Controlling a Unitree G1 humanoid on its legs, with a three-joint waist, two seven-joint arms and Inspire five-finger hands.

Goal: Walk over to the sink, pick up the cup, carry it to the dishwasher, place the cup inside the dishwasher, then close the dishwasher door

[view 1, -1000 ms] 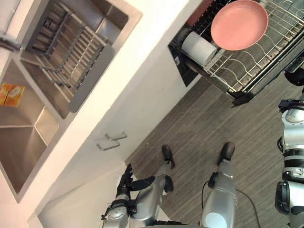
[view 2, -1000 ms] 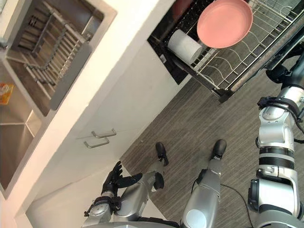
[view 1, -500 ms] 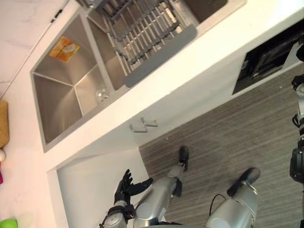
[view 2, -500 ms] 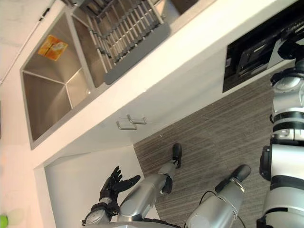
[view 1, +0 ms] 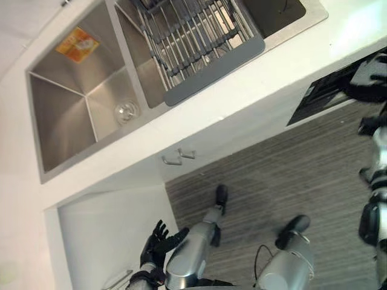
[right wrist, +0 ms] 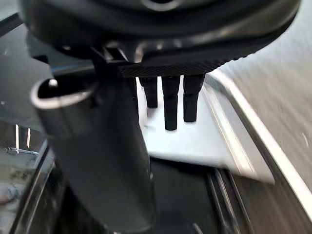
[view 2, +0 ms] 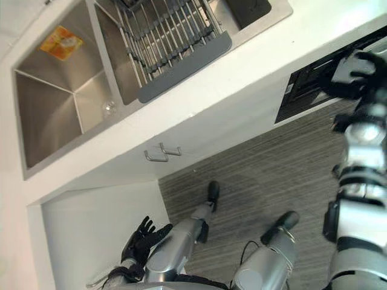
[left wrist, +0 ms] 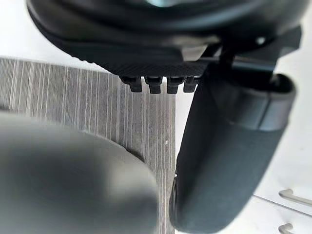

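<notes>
The round drain sits on the bottom of the sink (view 1: 60, 115) at ten o'clock, beside the dish rack (view 1: 193, 42), while the left hand (view 1: 158, 238) hangs at six o'clock with fingers spread loose, and the right hand (view 2: 351, 69), at two o'clock by the dishwasher (view 2: 302, 90), has straight fingers grasping nothing.

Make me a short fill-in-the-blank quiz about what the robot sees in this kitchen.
1. The round drain lies at the bottom of the steel ___.
2. The left hand, low by the white cabinet, is open and holds ___.
3. The grey dish rack spans the basin on the drain's ___ side.
Missing words: sink; nothing; right.
</notes>
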